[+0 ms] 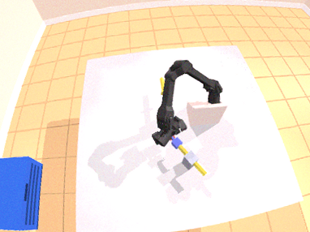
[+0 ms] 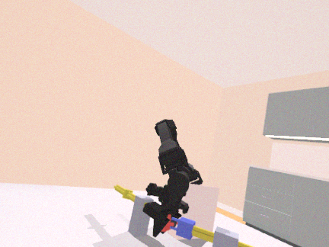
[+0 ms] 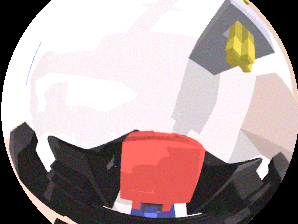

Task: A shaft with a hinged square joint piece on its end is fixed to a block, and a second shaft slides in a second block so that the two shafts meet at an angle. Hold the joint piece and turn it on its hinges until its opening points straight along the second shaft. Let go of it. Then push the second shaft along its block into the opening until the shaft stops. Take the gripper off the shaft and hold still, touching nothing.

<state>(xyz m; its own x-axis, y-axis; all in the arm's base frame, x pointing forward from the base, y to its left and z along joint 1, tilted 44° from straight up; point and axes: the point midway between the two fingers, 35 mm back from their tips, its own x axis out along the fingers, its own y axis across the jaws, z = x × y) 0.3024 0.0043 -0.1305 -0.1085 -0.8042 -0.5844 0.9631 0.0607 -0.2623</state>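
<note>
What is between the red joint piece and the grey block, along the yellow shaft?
The blue piece, in the top view, sits between the red joint piece and the grey block.

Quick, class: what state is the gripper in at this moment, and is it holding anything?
Gripper: closed on the red joint piece, at the end of the fixed yellow shaft.

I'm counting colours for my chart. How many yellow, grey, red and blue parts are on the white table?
Yellow shafts: 2
Grey blocks: 2
Red joint piece: 1, held in the end effector
Blue piece: 1
Total: 6
</note>
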